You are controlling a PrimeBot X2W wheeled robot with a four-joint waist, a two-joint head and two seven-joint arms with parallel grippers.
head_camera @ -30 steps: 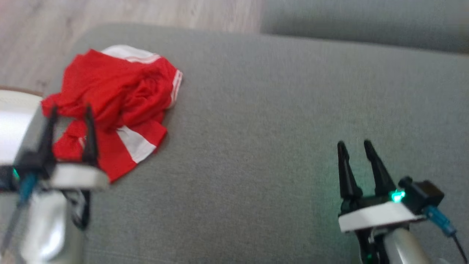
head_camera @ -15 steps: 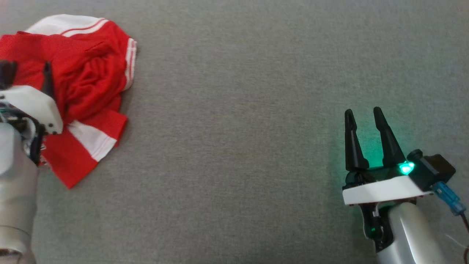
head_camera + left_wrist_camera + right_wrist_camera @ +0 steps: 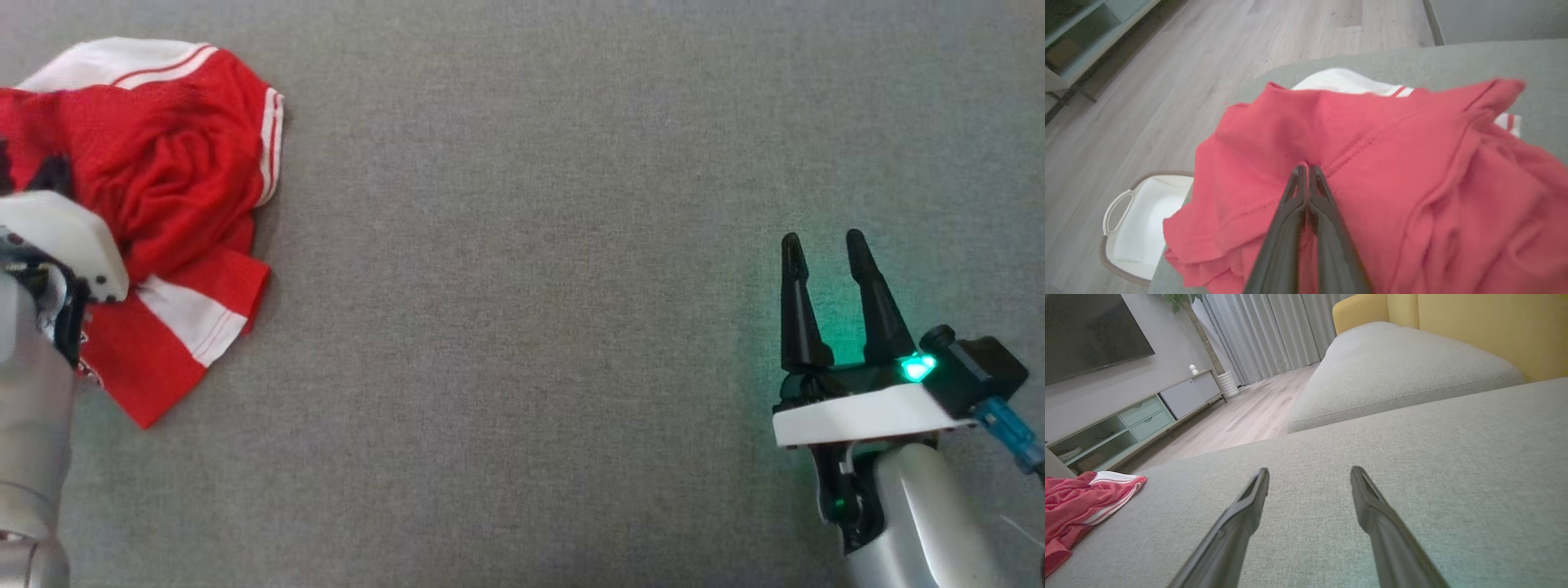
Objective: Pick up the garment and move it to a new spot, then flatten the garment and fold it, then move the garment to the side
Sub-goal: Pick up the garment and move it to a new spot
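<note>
Head view: red garment (image 3: 163,155) lies bunched at upper left on the grey cushion (image 3: 531,286). The right gripper (image 3: 826,245), lower right, is spread and empty.
Left wrist view: left gripper (image 3: 1306,169), centre, is pinched onto a fabric fold.
This looks like the pick-up step; next, lift clear and carry.

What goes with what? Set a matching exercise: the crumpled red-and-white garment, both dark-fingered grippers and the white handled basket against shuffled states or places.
1. crumpled red garment with white stripes
2. left gripper
3. right gripper
4. white basket with a handle

A. open over bare grey cushion
B. on the wooden floor
C. bunched at the cushion's left end
D. shut on red fabric

Pairs: 1-C, 2-D, 3-A, 4-B
</note>
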